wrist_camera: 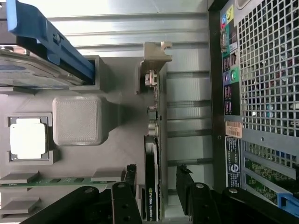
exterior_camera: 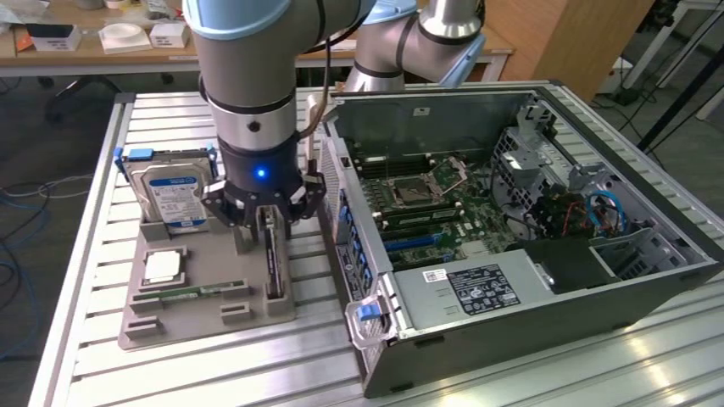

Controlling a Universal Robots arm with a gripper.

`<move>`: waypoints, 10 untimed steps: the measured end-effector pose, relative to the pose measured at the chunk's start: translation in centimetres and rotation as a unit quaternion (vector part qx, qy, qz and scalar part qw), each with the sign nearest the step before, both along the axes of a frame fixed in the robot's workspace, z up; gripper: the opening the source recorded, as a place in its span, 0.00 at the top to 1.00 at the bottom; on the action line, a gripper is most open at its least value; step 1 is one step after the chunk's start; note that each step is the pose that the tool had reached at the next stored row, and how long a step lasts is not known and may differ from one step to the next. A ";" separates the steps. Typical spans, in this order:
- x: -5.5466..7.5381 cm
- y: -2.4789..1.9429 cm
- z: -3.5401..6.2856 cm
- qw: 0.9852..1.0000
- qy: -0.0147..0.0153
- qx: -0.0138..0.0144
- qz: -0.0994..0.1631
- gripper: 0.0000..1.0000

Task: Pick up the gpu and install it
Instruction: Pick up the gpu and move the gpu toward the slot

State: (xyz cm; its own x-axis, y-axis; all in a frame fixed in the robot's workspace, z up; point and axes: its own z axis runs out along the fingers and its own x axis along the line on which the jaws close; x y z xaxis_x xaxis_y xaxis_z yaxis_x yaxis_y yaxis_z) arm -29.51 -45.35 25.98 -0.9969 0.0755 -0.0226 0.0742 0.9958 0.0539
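The gpu (exterior_camera: 273, 259) is a thin dark card standing on its edge in a slot of the grey parts tray (exterior_camera: 181, 326). In the wrist view the gpu (wrist_camera: 152, 144) is seen edge-on, with its grey metal bracket (wrist_camera: 156, 58) at the far end. My gripper (exterior_camera: 270, 225) is lowered over the card. The gripper (wrist_camera: 157, 176) stands open, one dark finger (wrist_camera: 131, 173) on each side of the card, and a gap shows between each finger and the card.
The open computer case (exterior_camera: 633, 292) lies right beside the tray, its motherboard (exterior_camera: 425, 199) facing up and its perforated rear panel (wrist_camera: 266, 65) close to the card. The tray also holds a silver hard drive (exterior_camera: 172, 193), a processor chip (wrist_camera: 28, 138) and a green memory stick (wrist_camera: 60, 181).
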 end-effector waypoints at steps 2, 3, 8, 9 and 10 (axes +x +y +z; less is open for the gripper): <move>0.0 -0.12 -0.16 1.000 0.000 0.000 0.000 0.53; 0.0 -0.17 -0.25 1.000 0.000 0.000 0.000 0.53; 0.0 -0.23 -0.77 1.000 0.000 0.000 0.000 0.53; 0.0 -0.23 -0.89 1.000 0.000 0.000 0.000 0.53; 0.0 -0.23 -1.02 1.000 0.000 0.000 0.000 0.53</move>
State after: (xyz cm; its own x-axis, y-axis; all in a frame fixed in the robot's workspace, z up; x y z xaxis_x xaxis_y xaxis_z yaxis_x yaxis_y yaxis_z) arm -29.51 -45.59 24.96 -0.9969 0.0754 -0.0227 0.0741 0.9958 0.0539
